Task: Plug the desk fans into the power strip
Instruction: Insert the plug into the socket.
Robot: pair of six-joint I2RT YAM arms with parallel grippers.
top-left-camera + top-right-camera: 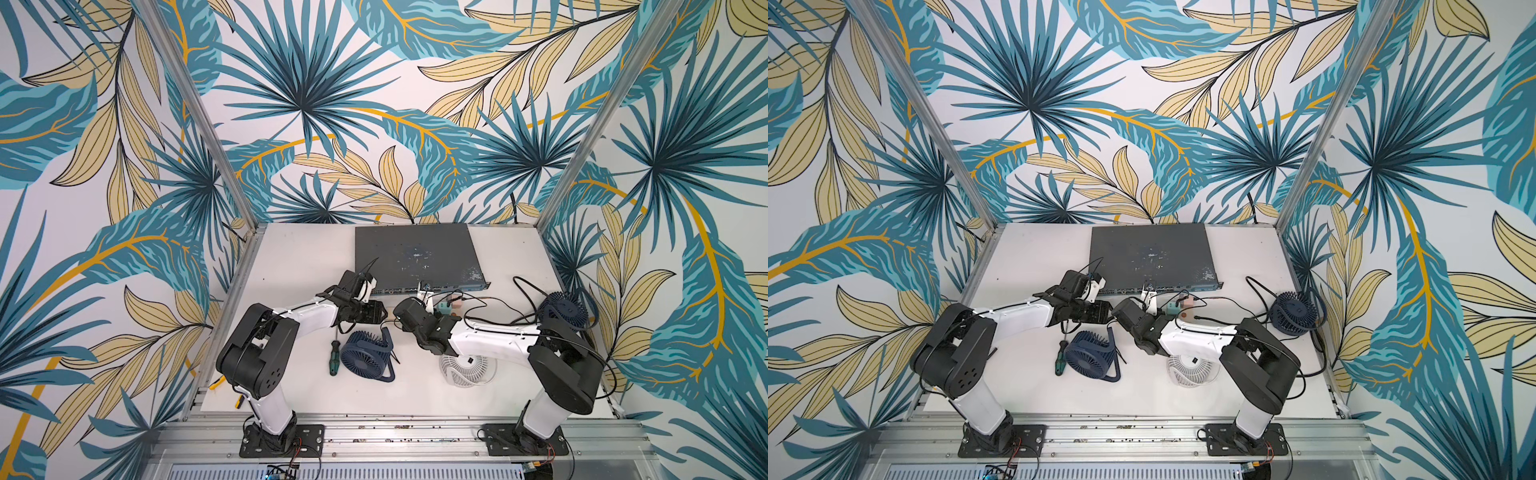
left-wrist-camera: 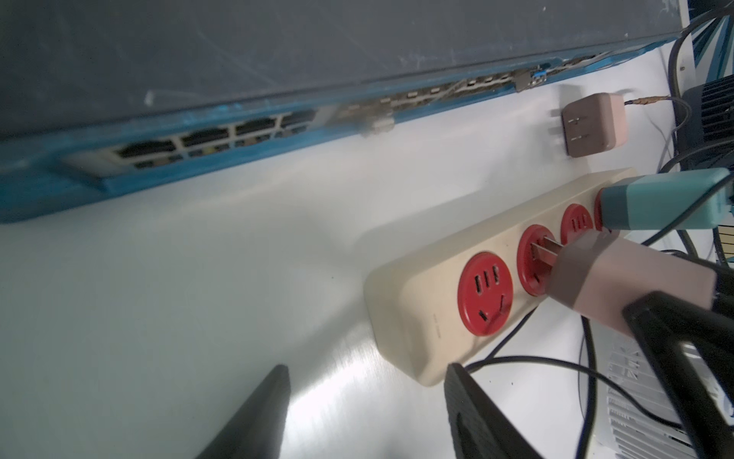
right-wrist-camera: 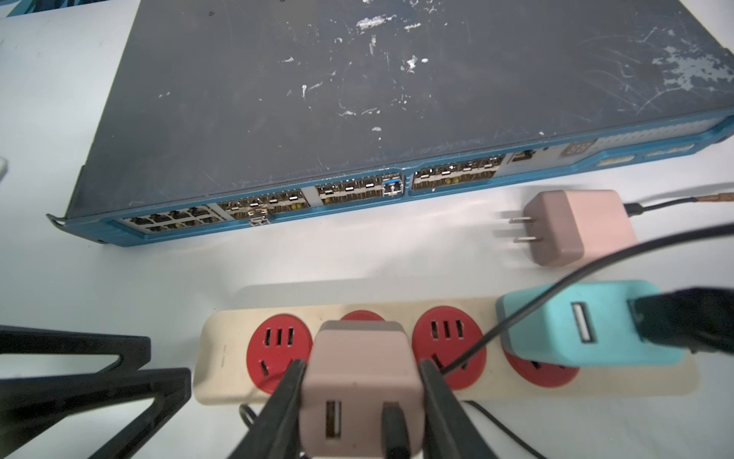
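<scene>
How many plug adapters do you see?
3. The held pink adapter is in the right end effector at the power strip; the teal adapter sits in its end socket; the loose pink adapter lies by the network switch. More may be hidden.

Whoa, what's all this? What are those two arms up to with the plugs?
The right gripper is clamped on a pink plug adapter and holds it at the second red socket of the cream power strip; its prongs are at the slots, partly showing. The left gripper is open and empty beside the strip's end. A teal adapter sits in the far socket, and another pink adapter lies loose on the table.
</scene>
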